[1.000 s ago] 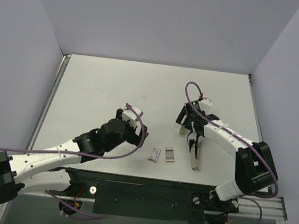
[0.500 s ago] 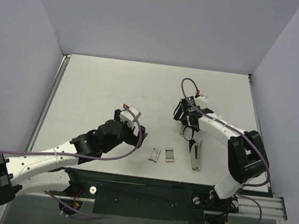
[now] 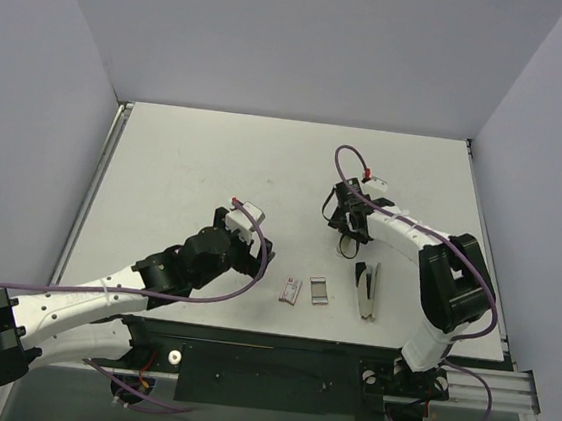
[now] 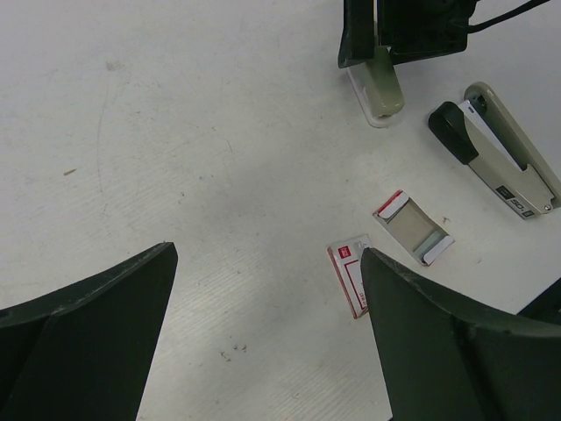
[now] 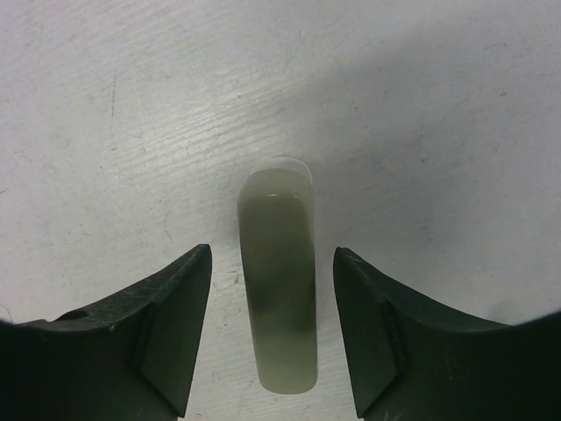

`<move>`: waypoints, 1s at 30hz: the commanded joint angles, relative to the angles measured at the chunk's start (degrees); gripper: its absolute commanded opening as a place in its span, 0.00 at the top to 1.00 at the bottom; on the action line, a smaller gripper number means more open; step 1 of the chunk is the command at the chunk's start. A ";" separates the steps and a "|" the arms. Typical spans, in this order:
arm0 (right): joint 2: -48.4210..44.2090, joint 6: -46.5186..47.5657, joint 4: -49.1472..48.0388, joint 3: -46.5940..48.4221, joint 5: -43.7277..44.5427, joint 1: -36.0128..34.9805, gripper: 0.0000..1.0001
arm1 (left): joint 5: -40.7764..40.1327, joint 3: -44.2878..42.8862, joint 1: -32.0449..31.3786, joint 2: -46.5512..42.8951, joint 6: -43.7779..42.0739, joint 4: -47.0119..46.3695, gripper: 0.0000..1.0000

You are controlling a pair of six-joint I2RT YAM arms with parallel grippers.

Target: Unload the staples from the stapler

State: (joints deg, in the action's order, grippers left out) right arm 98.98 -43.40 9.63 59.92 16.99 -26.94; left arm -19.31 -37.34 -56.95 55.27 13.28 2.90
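1. Nearest the bases, two small cardboard pieces lie side by side without touching on the table (image 3: 196, 161): a red-and-white sleeve (image 4: 351, 279) and an open tray (image 4: 412, 228).
2. The stapler (image 4: 495, 156) lies flat just to the right of the tray, close to the table's near edge, with its black end pointing away from the bases. Neither arm touches it. Whether staples remain in its channel probably cannot be decided at this resolution.
3. Handling (judged): the stapler is a slim, rigid metal body, light and smooth, and likely to skid on the tabletop if pushed from one side. The best hold is across its two long flanks near mid-length, leaving the black end free.
4. The left gripper (image 4: 267, 257) has its jaws spread wide and empty over bare table, left of the sleeve.
5. Farthest out, the right gripper (image 5: 272, 254) straddles the olive-grey bar (image 5: 279, 307). Its jaws are partly spread with a gap on either side, so nothing is held.
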 commanded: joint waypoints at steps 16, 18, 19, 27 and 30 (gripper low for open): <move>-1.86 -1.16 3.73 3.36 -0.65 -2.76 1.00 | -5.03 0.69 -0.09 -5.95 1.75 1.59 0.03; -2.47 -2.13 3.73 3.71 -0.56 -4.08 1.00 | -5.21 1.22 -0.09 -7.27 2.19 1.76 0.03; -2.74 -2.57 3.82 3.97 -0.56 -4.61 1.00 | -5.04 1.22 -0.09 -8.23 2.71 1.85 0.03; -0.73 -5.91 4.87 8.72 0.94 -11.63 1.00 | -6.18 2.10 -0.09 -12.46 5.18 3.61 0.04; 1.30 -7.05 5.58 11.79 1.55 -14.01 1.00 | -6.62 2.97 -0.09 -13.60 5.62 3.87 0.04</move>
State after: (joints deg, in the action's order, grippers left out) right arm 99.24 -47.83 13.08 66.94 16.23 -38.26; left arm -24.53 -35.40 -56.95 43.38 17.45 6.33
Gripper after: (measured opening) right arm 0.286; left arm 0.967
